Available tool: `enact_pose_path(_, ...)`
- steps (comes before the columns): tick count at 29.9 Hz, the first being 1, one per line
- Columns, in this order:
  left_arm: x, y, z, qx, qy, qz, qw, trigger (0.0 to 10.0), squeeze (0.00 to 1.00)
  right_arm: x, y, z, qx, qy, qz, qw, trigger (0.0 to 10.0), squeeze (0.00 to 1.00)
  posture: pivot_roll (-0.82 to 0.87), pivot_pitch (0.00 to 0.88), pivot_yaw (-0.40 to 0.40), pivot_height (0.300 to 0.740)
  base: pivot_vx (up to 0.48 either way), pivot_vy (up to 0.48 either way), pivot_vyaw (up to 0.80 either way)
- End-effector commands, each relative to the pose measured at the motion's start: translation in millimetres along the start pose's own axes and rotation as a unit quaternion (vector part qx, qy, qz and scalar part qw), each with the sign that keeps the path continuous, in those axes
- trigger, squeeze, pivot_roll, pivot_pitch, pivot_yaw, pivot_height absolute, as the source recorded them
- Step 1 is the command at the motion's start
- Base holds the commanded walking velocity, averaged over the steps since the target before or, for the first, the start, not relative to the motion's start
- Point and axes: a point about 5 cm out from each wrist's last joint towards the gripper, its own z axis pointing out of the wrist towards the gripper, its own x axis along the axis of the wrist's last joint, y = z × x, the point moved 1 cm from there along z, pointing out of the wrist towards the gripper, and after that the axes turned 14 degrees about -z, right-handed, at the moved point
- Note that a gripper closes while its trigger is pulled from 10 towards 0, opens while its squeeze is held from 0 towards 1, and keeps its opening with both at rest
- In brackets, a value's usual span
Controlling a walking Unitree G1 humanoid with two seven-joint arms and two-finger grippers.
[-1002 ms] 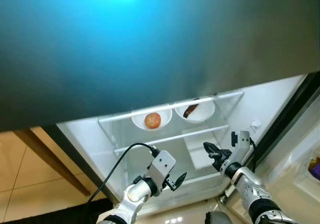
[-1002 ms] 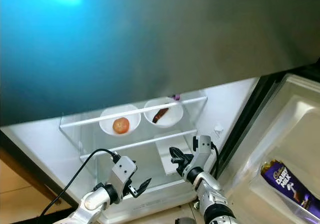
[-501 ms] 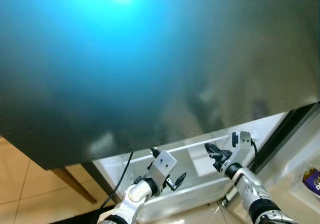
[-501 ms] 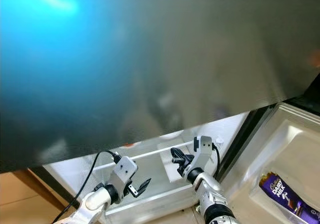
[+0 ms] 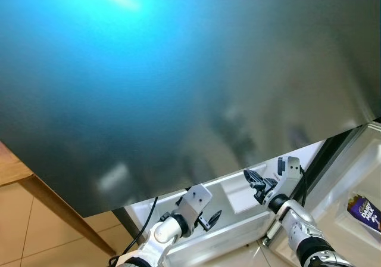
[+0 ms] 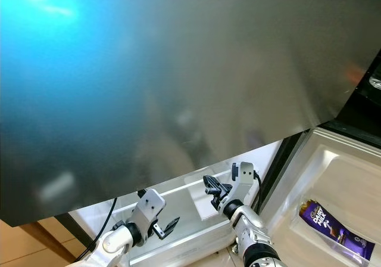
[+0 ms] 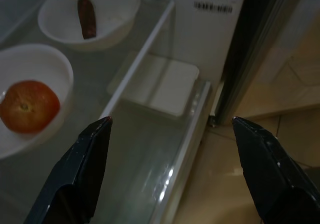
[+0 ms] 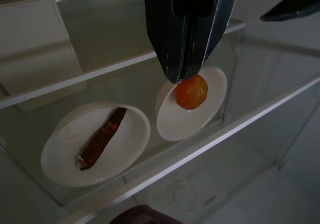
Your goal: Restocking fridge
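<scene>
A grey fridge door (image 5: 190, 82) looms over the open fridge (image 6: 196, 210). On its glass shelf (image 7: 150, 149), two white bowls hold a tomato (image 7: 28, 106) and a dark sausage (image 8: 101, 136), beyond both grippers: left gripper (image 7: 170, 129) jaws wide, right gripper (image 8: 187, 59) jaws closed, empty.

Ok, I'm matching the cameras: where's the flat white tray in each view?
Left eye view: flat white tray low, right of centre, by the right gripper.
Right eye view: low centre, by that gripper.
Left wrist view: beside the white shelf rail.
Right wrist view: behind that rail.
Shared landmark: the rail.
</scene>
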Motion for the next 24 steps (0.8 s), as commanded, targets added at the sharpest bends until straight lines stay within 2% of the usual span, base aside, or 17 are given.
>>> enact_pose_path(1, -8.7, 3.5, -1.6, -0.001, -0.019, -0.007, 1.000, 10.0, 0.00, -7.4, 2.4, -4.7, -0.007, -0.014, 0.006, 1.000, 10.0, 0.00, -0.01, 0.038, 0.016, 0.740, 0.000, 0.000, 0.00)
enact_pose_path(8, -27.3, -1.5, -12.0, 0.018, -0.062, -0.017, 0.998, 10.0, 0.00, -30.9, 9.2, -19.8, -0.037, -0.066, 0.010, 0.997, 10.0, 0.00, -0.01, 0.038, 0.015, 0.740, 0.000, 0.000, 0.00)
enact_pose_path(11, -43.7, -12.5, -25.6, 0.052, -0.100, -0.031, 0.993, 10.0, 0.00, -58.8, 10.5, -37.0, -0.059, -0.138, -0.006, 0.989, 10.0, 0.00, -0.02, 0.037, 0.014, 0.740, 0.000, 0.000, 0.00)
enact_pose_path(12, -43.7, -12.5, -25.6, 0.052, -0.100, -0.031, 0.993, 10.0, 0.00, -58.8, 10.5, -37.0, -0.059, -0.138, -0.006, 0.989, 10.0, 0.00, -0.02, 0.037, 0.014, 0.740, 0.000, 0.000, 0.00)
enact_pose_path(13, -54.1, -19.1, -35.4, 0.072, -0.123, -0.045, 0.989, 10.0, 0.00, -76.3, 9.0, -49.8, -0.066, -0.174, -0.009, 0.982, 10.0, 0.00, -0.02, 0.035, 0.012, 0.740, 0.000, 0.000, 0.00)
enact_pose_path(14, -54.1, -19.1, -35.4, 0.072, -0.123, -0.045, 0.989, 10.0, 0.00, -76.3, 9.0, -49.8, -0.066, -0.174, -0.009, 0.982, 10.0, 0.00, -0.02, 0.035, 0.012, 0.740, 0.000, 0.000, 0.00)
enact_pose_path(16, -67.3, -26.1, -47.9, 0.104, -0.151, -0.072, 0.981, 10.0, 0.00, -95.5, 8.7, -66.7, -0.082, -0.215, -0.008, 0.973, 10.0, 0.00, -0.02, 0.034, 0.010, 0.740, 0.000, 0.000, 0.00)
enact_pose_path(17, -67.3, -26.1, -47.9, 0.104, -0.151, -0.072, 0.981, 10.0, 0.00, -95.5, 8.7, -66.7, -0.082, -0.215, -0.008, 0.973, 10.0, 0.00, -0.02, 0.034, 0.010, 0.740, 0.000, 0.000, 0.00)
enact_pose_path(23, -94.8, -31.3, -72.1, 0.173, -0.198, -0.159, 0.952, 10.0, 0.00, -123.7, 13.9, -98.8, -0.137, -0.291, -0.017, 0.947, 10.0, 0.00, -0.02, 0.033, 0.009, 0.740, 0.000, 0.000, 0.00)
enact_pose_path(24, -94.8, -31.3, -72.1, 0.173, -0.198, -0.159, 0.952, 10.0, 0.00, -123.7, 13.9, -98.8, -0.137, -0.291, -0.017, 0.947, 10.0, 0.00, -0.02, 0.033, 0.009, 0.740, 0.000, 0.000, 0.00)
